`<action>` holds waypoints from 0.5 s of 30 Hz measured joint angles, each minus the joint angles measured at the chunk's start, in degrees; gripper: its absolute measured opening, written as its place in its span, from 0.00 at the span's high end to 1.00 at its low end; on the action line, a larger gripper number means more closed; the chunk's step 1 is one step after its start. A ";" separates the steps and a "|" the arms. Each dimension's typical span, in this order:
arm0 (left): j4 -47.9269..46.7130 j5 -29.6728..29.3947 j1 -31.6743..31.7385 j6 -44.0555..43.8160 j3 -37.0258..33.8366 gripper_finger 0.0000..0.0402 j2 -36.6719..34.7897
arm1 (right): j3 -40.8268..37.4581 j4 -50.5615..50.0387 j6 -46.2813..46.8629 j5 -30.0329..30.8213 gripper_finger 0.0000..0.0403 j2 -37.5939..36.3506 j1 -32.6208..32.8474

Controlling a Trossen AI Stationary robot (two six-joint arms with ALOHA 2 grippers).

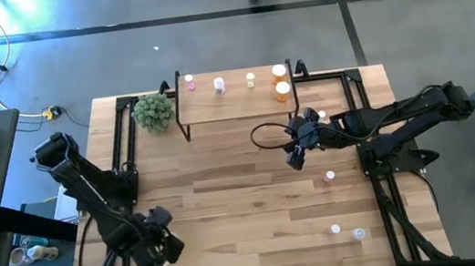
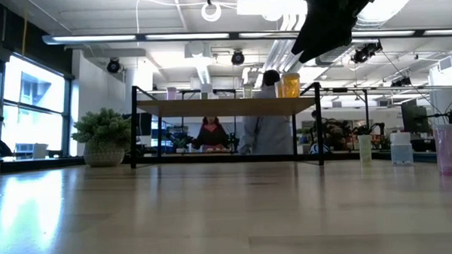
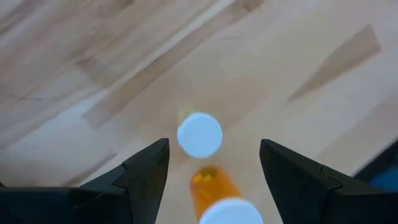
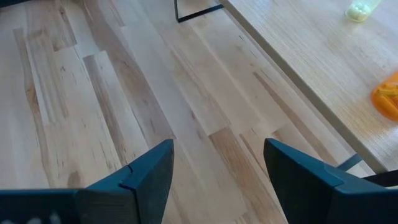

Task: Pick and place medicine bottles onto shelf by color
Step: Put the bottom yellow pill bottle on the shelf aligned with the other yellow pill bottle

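My left gripper (image 3: 214, 146) hangs open over the table's near left part (image 1: 156, 247), pointing steeply down. Below its gap stand two white-capped medicine bottles, a pale yellowish one (image 3: 199, 134) and an orange one (image 3: 214, 190); the fingers touch neither. My right gripper (image 4: 217, 144) waits open above the table (image 1: 298, 151), just in front of the shelf's right end. The shelf (image 1: 234, 104) stands at the far middle with pink (image 1: 190, 82), whitish (image 1: 219, 85), yellow-green (image 1: 251, 79) and two orange (image 1: 281, 81) bottles on its top. Several more bottles (image 1: 330, 176) (image 1: 335, 229) (image 1: 358, 234) stand on the table at the right.
A small potted plant (image 1: 154, 112) stands left of the shelf. Black frame rails (image 1: 121, 157) run along the table's left and right sides. A cable loop (image 1: 266, 137) lies in front of the shelf. Bare wood lies across the table's middle (image 1: 238, 206). People show beyond the shelf (image 2: 211, 135).
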 joint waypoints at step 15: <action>0.16 4.20 3.51 2.59 0.00 0.41 4.45 | 0.02 0.01 -0.28 -0.19 0.40 0.00 0.00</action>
